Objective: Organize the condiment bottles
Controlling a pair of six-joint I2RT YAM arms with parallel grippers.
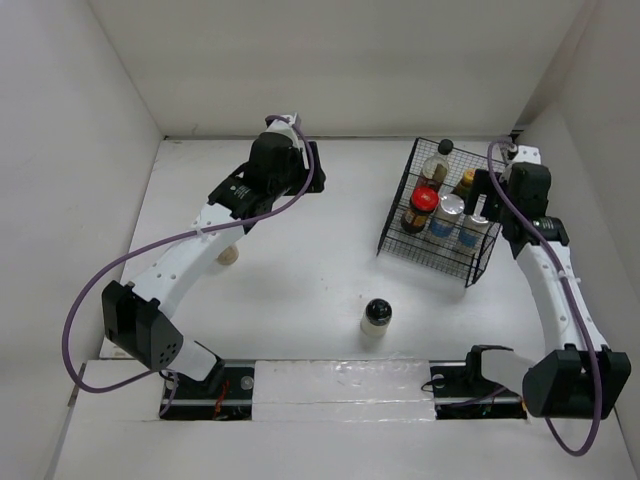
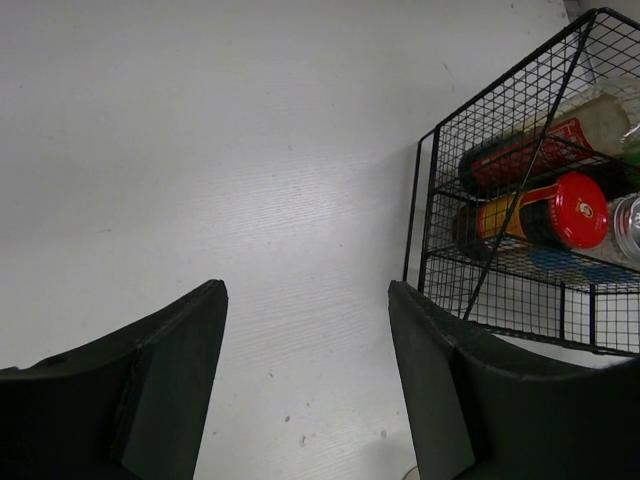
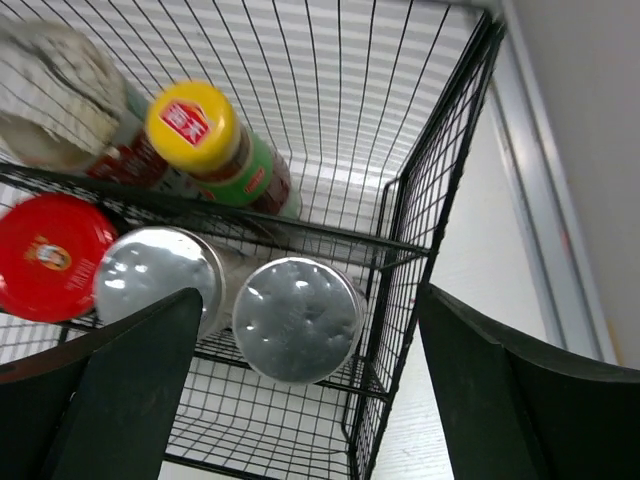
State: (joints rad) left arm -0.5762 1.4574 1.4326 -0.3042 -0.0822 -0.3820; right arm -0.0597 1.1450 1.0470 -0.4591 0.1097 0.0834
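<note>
**White worktop, five bottles racked**

Five condiment bottles are held in the black wire rack; a black-capped pale jar is seen standing well apart. Left gripper and right gripper are spread wide, empty.

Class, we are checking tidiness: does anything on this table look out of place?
Yes. A black-capped jar stands alone at front centre, outside the wire rack that holds the other bottles. What looks like a second pale jar peeks from under the left arm.
</note>
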